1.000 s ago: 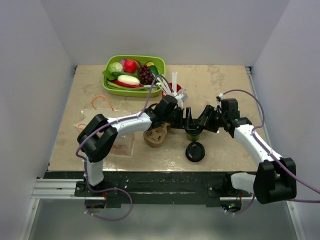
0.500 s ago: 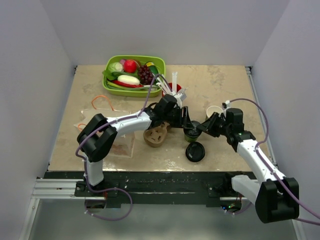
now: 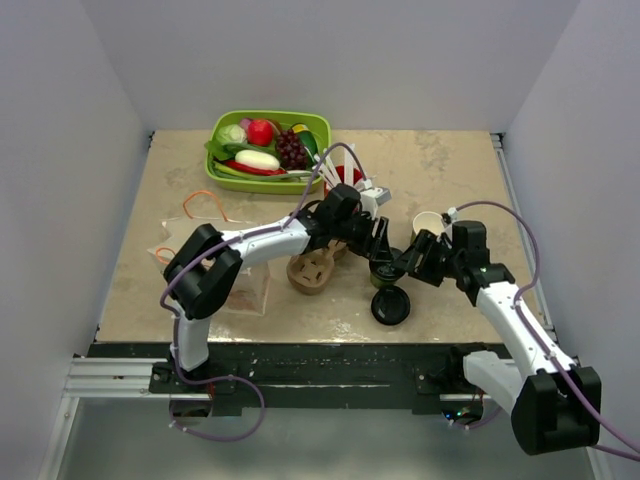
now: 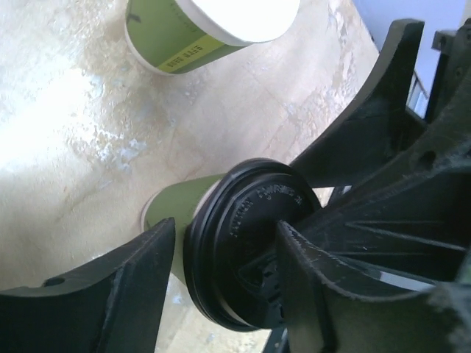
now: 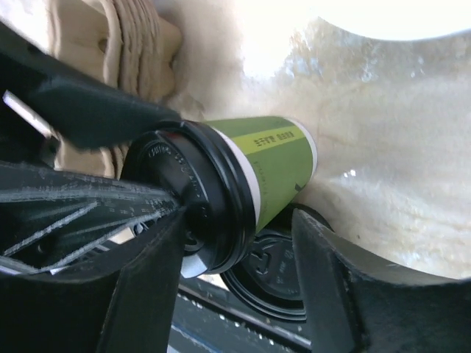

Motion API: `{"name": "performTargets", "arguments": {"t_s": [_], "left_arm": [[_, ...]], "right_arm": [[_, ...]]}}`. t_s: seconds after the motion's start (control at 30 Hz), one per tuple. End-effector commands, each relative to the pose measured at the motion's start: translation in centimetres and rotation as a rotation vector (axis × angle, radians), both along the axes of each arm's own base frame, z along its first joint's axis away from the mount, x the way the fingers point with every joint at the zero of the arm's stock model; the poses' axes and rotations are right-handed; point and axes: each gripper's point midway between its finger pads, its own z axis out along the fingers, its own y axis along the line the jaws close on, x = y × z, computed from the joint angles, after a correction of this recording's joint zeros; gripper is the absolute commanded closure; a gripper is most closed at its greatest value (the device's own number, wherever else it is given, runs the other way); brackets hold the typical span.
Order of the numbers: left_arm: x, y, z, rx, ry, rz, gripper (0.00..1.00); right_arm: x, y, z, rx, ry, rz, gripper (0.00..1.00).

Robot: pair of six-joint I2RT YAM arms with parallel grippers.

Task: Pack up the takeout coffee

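Print on the green cup (image 5: 276,169) is illegible.

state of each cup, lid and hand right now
lidded green cup: lid on, between the fingers of both hands
second green cup: upright, no lid
loose black lid: lying flat, on no cup
left hand: open around the lidded green cup
right hand: open around it

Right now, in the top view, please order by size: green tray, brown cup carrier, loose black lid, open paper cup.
1. green tray
2. brown cup carrier, partly hidden
3. loose black lid and open paper cup look alike, so I do not rank them.
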Motion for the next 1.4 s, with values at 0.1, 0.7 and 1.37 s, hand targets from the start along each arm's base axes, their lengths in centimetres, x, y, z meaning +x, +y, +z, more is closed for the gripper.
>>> {"name": "performTargets", "arguments": {"t_s": [0.1, 0.7, 1.37], "left_arm": [[0.3, -1.7, 4.2, -0.074, -0.181, -0.157, 0.29], [1.5, 3.6, 6.5, 0.020, -0.075, 0.257, 0.00], [-2.3, 1.3, 2.2, -0.080, 0.102, 0.100, 0.17]], "right_arm": [[0.3, -1.4, 2.5, -0.124, -0.035, 0.027, 0.30], [2.7, -2.7, 4.8, -0.171, -0.094, -0.032, 0.07], [1.3, 0.6, 0.0, 0.106, -0.068, 0.129, 0.32]]}}
